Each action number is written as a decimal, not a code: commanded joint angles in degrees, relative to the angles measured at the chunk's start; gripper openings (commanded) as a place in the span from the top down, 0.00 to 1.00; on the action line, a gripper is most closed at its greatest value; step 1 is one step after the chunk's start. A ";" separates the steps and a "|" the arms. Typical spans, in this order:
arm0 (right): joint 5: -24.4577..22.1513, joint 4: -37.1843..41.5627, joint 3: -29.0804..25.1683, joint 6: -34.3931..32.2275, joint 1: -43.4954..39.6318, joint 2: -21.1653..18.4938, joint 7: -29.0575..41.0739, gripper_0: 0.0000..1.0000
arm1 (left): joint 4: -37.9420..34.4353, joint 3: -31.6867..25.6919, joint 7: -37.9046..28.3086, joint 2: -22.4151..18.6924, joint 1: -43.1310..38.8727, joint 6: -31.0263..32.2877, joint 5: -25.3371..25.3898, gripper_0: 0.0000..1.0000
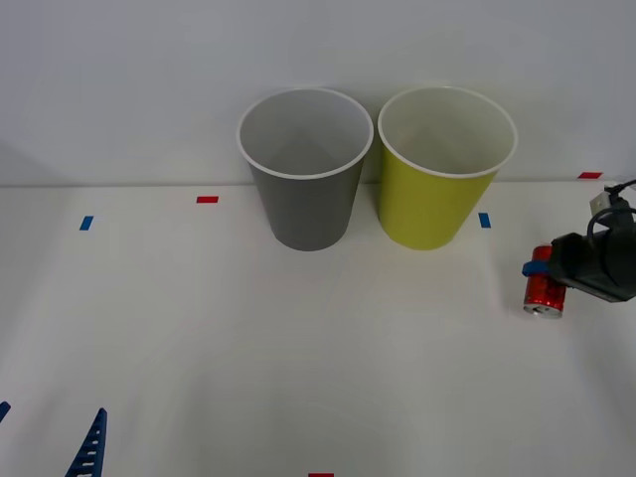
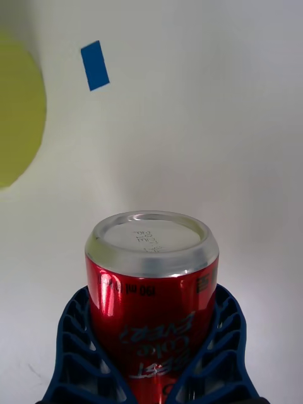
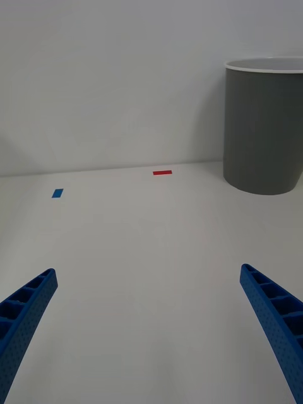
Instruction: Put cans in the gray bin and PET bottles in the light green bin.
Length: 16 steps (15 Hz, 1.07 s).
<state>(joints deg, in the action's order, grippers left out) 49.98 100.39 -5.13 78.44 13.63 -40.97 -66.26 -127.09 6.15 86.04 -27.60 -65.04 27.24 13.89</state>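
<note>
A small red can [image 1: 544, 291] with silver ends is held up above the table's right side, to the right of the light green bin [image 1: 447, 169]. My right gripper [image 1: 542, 270] reaches in from the right and is shut on it. In the right wrist view its blue fingers [image 2: 72, 341] hug both sides of the can [image 2: 151, 284]. The gray bin [image 1: 305, 169] stands just left of the green one, and both are upright at the back. My left gripper [image 1: 45, 427] waits open near the front left corner. PET bottles are out of view.
Small blue tape marks [image 1: 86, 223] and red tape marks [image 1: 207, 199] lie on the white table. A white wall rises right behind the bins. The left wrist view has the gray bin [image 3: 265, 126] far off beyond bare table.
</note>
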 commanded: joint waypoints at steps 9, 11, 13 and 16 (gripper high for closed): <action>2.75 15.97 -16.84 1.46 -5.99 9.86 -19.09 1.00 | 0.00 0.00 0.00 0.00 0.00 0.00 0.00 0.00; 4.69 19.49 -20.00 1.46 -7.39 10.91 -20.67 1.00 | 0.00 0.00 0.00 0.00 0.00 0.00 0.00 0.00; 4.51 25.64 -21.06 1.02 -7.66 11.17 -21.19 1.00 | 0.00 0.00 0.00 0.00 0.00 0.00 0.00 0.00; 0.29 35.75 -20.97 -0.04 -7.48 11.09 -20.23 1.00 | 0.00 0.00 0.00 0.00 0.00 0.00 0.00 0.00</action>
<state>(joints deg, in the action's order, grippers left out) 51.85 133.05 -26.07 78.89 6.06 -29.85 -86.96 -127.09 6.15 86.04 -27.60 -65.04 27.25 13.89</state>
